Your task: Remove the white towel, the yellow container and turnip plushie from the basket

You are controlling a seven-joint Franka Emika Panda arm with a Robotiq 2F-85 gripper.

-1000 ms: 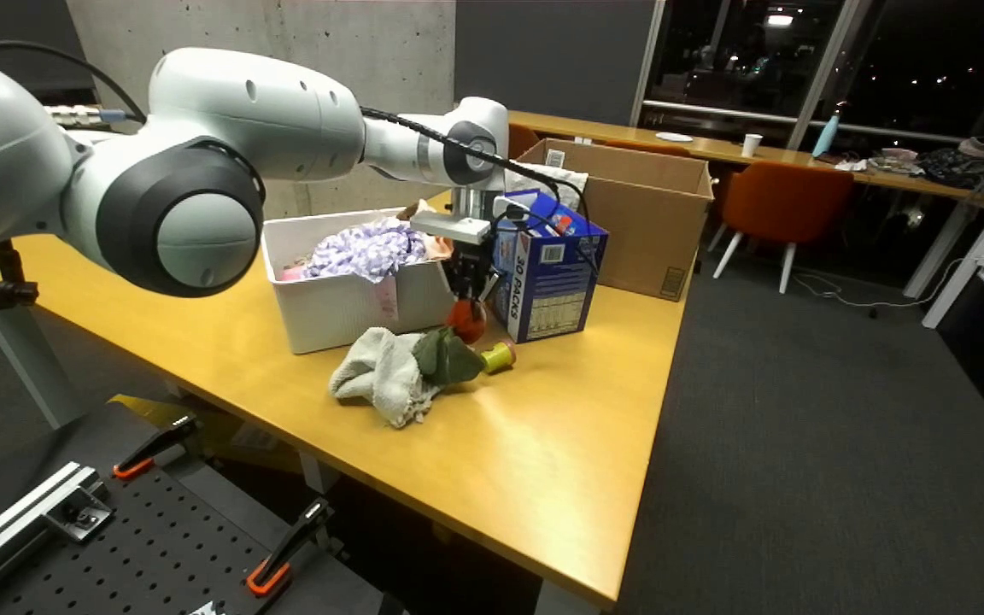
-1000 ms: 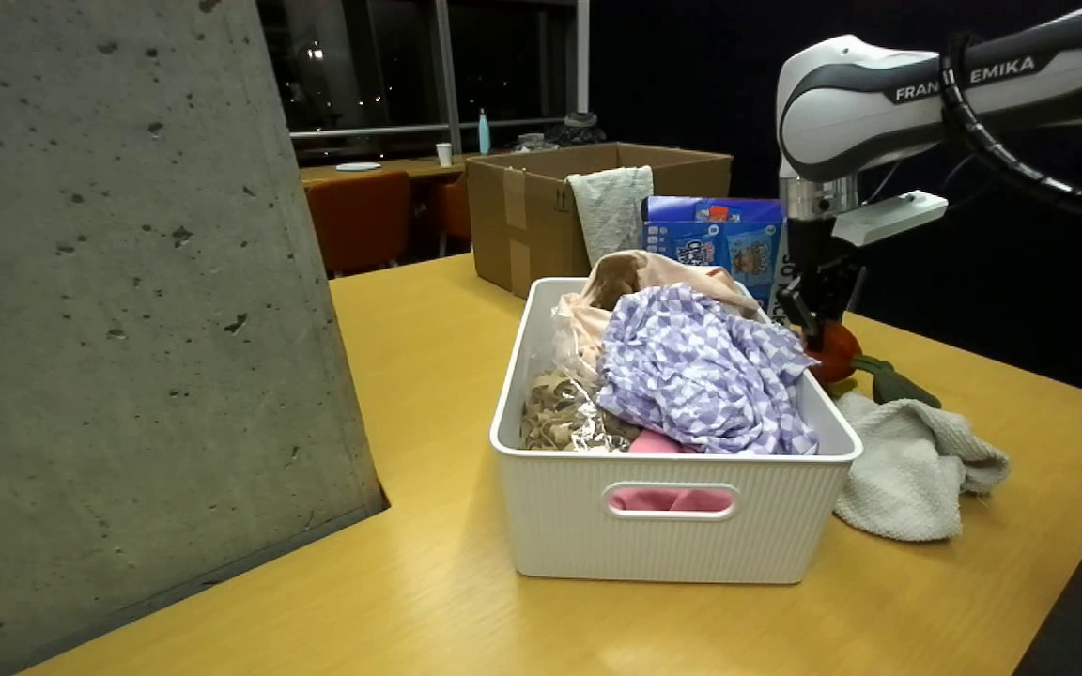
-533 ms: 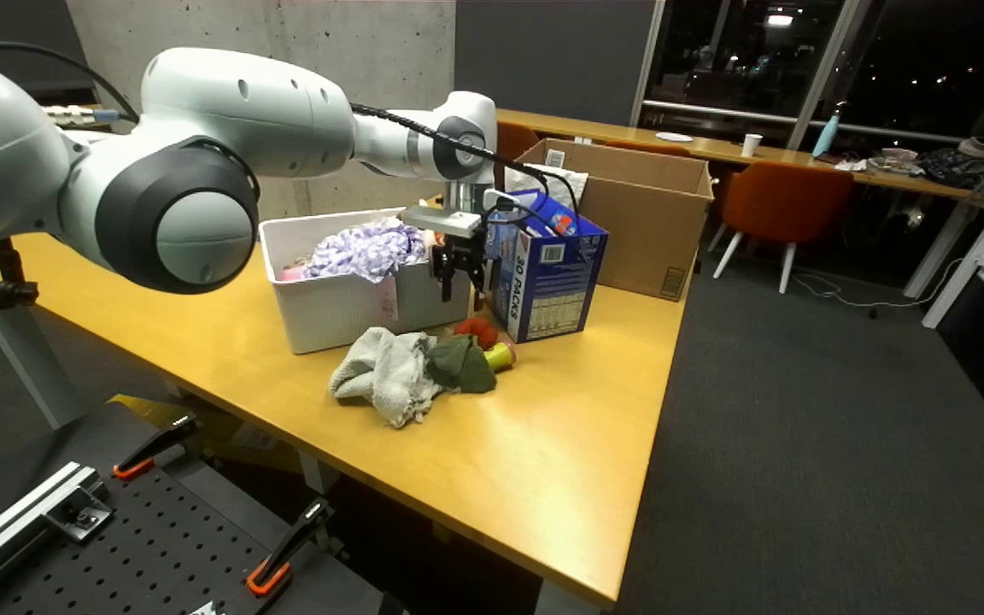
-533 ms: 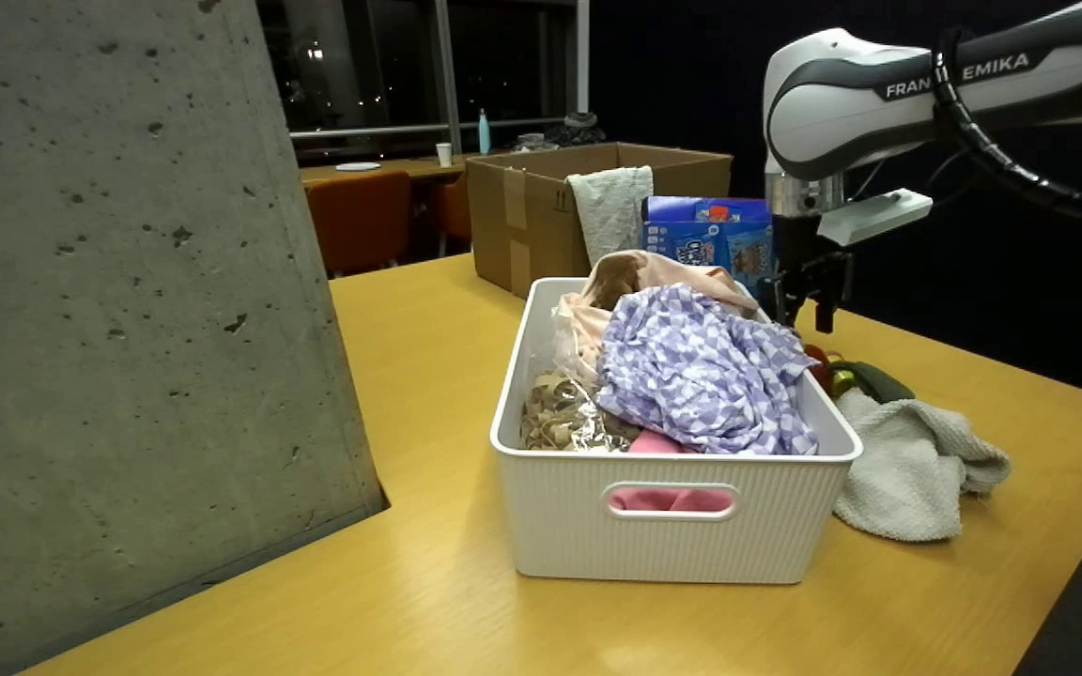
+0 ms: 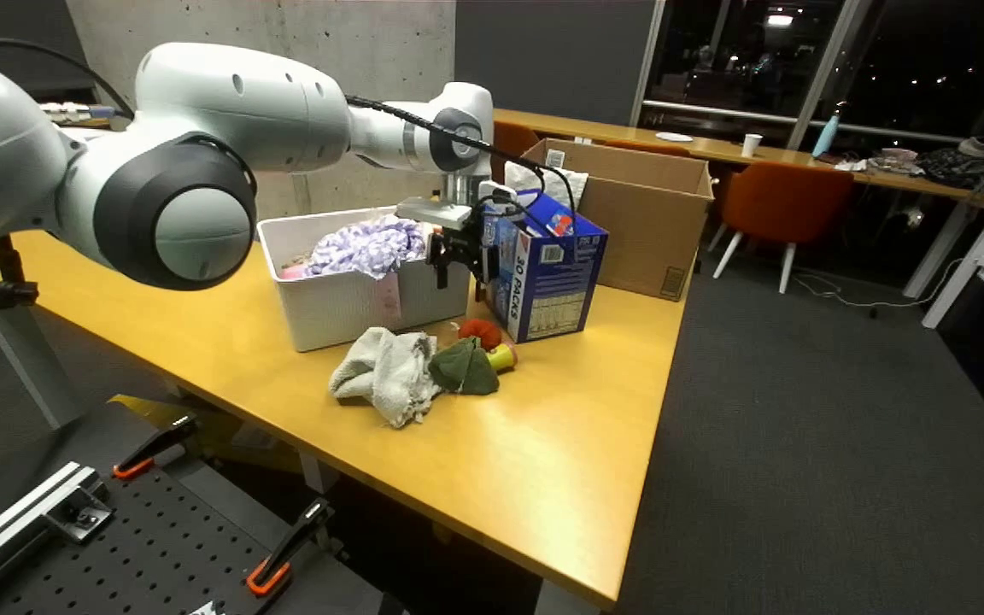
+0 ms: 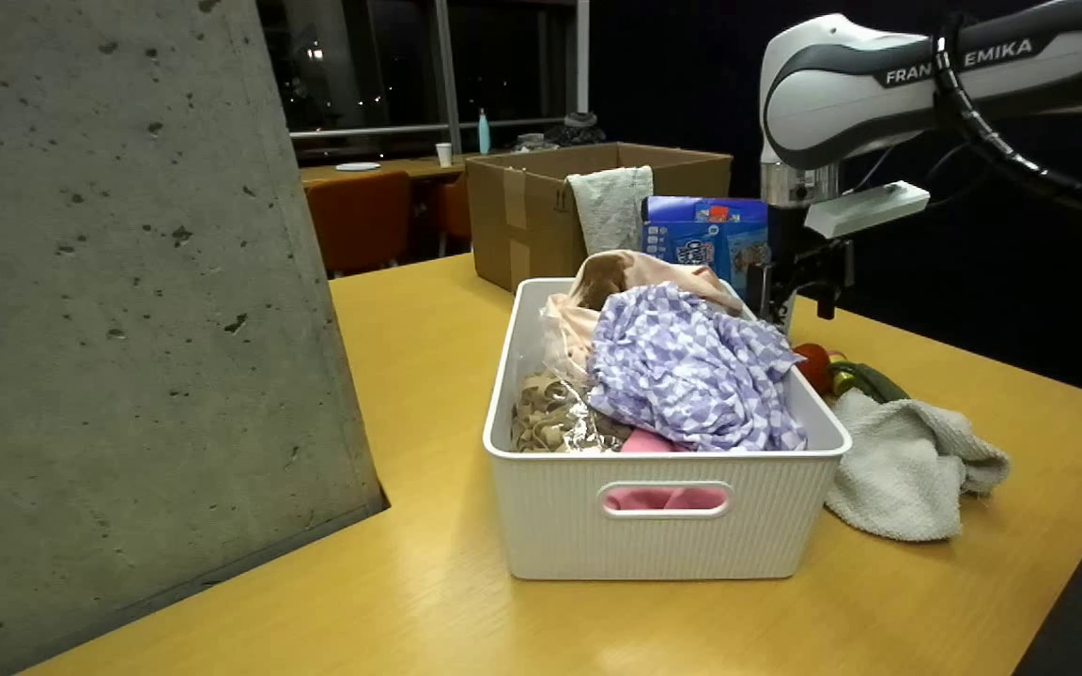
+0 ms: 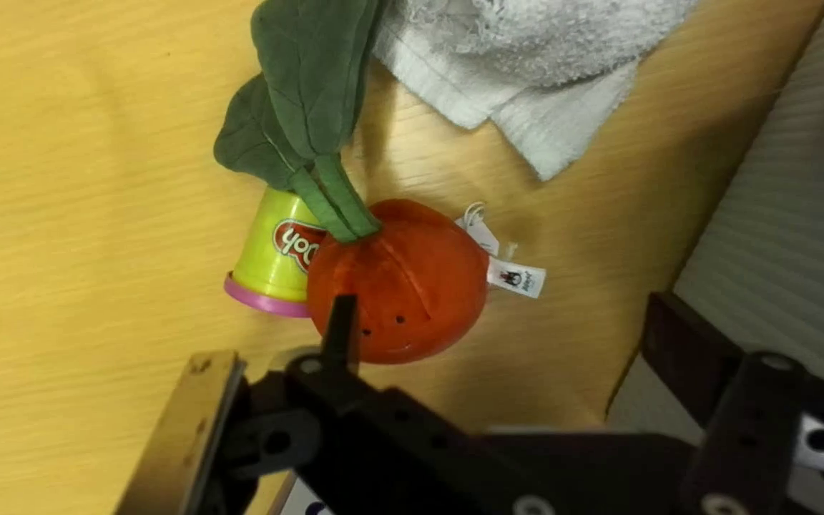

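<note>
Spread wide and gripping nothing, the tool [image 7: 505, 325] hangs close beside the ribbed white basket [image 6: 663, 549], contact unclear; rising straight up should avoid shoving it. Below on the desk [image 7: 97, 286], the red turnip plushie [image 7: 412, 286] lies against the yellow Play-Doh can [image 7: 265, 261], the white towel [image 7: 526, 71] beyond, all out.

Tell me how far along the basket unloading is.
Done: the towel, container and plushie all lie outside the basket. In hand: nothing; the gripper hangs open above the table. Left: seemingly no removals; the purple cloth in the basket isn't on the list.
</note>
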